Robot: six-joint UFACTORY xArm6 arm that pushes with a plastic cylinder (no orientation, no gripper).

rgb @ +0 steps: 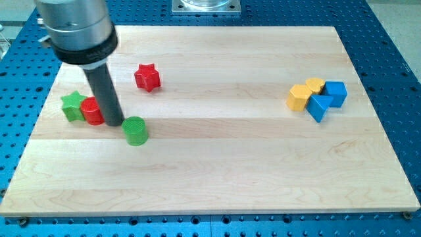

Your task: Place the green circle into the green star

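The green circle (136,130) lies on the wooden board at the view's left, below the middle. The green star (73,105) sits further left, near the board's left edge. A red round block (92,111) stands between them, touching the green star's right side. My tip (114,122) is at the end of the dark rod, right next to the red round block's right side and just up and left of the green circle.
A red star (147,77) lies above the green circle. At the view's right is a cluster: two yellow blocks (299,97) (315,85), a blue cube (335,93) and a blue triangle (318,106). The wooden board (217,164) sits on a blue perforated table.
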